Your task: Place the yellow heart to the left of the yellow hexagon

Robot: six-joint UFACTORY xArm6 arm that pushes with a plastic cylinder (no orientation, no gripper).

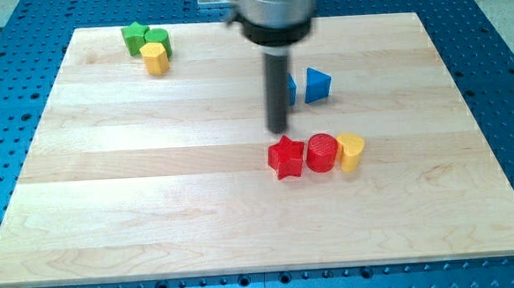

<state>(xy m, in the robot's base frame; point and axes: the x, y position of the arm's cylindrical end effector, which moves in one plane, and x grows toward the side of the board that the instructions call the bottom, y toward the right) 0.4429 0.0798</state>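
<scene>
The yellow heart lies at the right of centre, touching the red cylinder on its left. The yellow hexagon sits near the view's top left, just below a green star and a green cylinder. My tip is the lower end of the dark rod at the board's middle. It stands just above the red star, left of and above the heart, and far to the right of the hexagon.
A blue triangle block lies right of the rod; another blue block shows partly behind the rod. The wooden board rests on a blue perforated table.
</scene>
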